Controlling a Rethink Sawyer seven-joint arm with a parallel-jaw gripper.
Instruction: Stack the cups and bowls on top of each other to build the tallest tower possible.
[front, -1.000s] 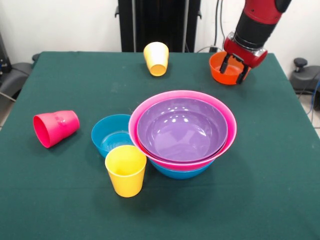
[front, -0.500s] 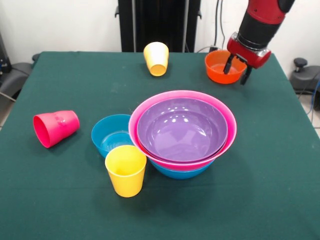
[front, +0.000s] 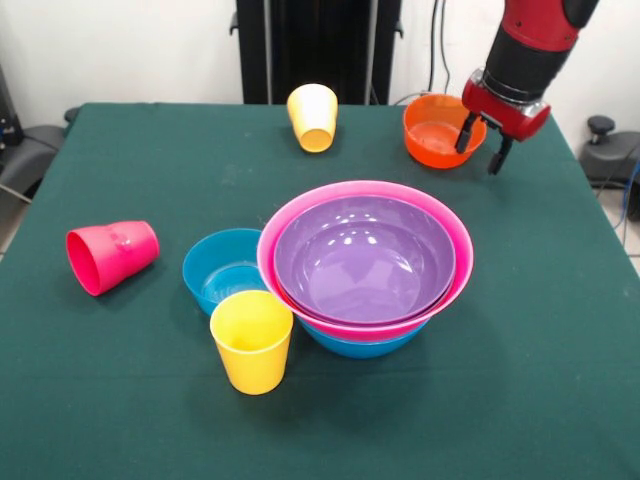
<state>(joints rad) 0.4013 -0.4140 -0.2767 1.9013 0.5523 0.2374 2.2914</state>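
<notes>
My gripper (front: 482, 146) is at the far right, its fingers astride the right rim of an orange bowl (front: 432, 132) and wide open. The tower stands mid-table: a purple bowl (front: 364, 260) nested in a big pink bowl (front: 266, 250), on a blue bowl (front: 360, 347). A smaller blue bowl (front: 222, 272) sits against its left side. In front of that is an upright yellow cup (front: 251, 340). A second yellow cup (front: 313, 117) lies at the far middle. A red-pink cup (front: 110, 256) lies on its side at the left.
Everything rests on a green cloth table (front: 540, 340). A black stand (front: 318, 45) rises behind the far edge, and dark chair parts (front: 603, 145) show beyond both side edges.
The gripper has moved to the right. The orange bowl has shifted left and slightly up, and more of it shows.
</notes>
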